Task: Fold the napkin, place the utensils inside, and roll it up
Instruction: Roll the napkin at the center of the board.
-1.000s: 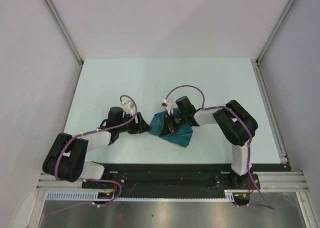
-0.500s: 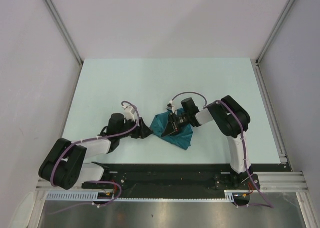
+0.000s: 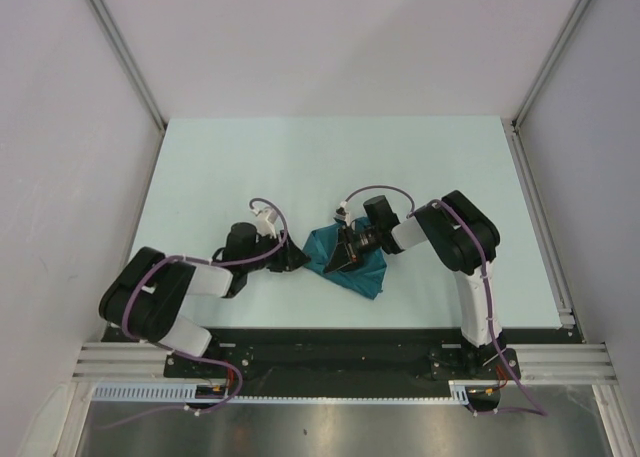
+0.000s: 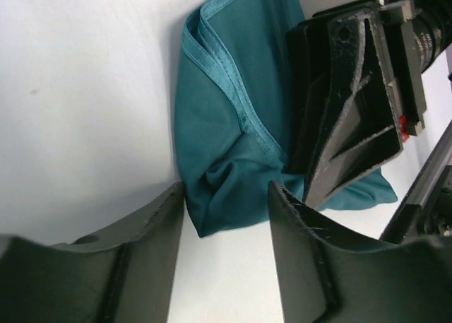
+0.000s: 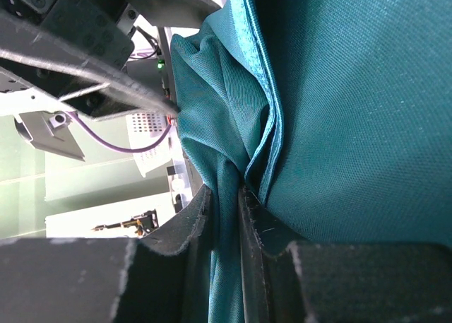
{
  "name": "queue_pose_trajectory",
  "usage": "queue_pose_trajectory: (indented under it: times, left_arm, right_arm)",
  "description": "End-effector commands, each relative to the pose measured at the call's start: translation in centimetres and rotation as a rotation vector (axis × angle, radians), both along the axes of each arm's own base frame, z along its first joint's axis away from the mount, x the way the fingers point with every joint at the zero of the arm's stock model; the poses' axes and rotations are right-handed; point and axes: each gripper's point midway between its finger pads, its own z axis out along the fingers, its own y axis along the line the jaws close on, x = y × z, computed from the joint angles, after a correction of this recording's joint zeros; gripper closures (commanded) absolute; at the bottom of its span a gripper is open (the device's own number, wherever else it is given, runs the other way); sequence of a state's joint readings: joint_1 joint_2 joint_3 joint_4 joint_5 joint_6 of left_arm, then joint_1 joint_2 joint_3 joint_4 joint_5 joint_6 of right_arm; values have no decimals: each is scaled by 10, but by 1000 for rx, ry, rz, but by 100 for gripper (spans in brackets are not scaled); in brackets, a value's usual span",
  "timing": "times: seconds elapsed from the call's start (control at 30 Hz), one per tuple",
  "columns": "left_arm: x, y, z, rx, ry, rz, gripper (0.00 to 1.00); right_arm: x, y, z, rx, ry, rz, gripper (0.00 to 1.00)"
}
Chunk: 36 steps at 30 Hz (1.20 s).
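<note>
Pale mint table [image 3: 300, 157], white walls [image 3: 330, 37], teal napkin [image 3: 322, 247] bunched mid-table

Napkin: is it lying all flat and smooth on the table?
No, the napkin is bunched into folds, and the right gripper pinches one fold.

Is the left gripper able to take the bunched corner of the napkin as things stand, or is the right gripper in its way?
Probably yes. The left gripper stands open with a bunched corner of the napkin between its fingers. The right gripper pinches the cloth beyond, not across that gap.
</note>
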<state>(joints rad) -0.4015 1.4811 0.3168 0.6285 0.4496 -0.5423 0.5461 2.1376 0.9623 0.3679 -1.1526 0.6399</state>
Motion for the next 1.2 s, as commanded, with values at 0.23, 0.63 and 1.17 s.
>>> queue_pose_trajectory:
  times: [0.23, 0.63, 1.17]
  left_arm:
    - [13, -18, 7, -77, 20, -11, 79]
    - [12, -13, -11, 11, 165, 11, 100]
    - [12, -15, -19, 67, 273, -17, 100]
  right_arm:
    - [-10, -11, -34, -119, 69, -5, 100]
    - [13, -13, 14, -186, -168, -5, 61]
    - [14, -2, 45, -592, -1225, -167, 23]
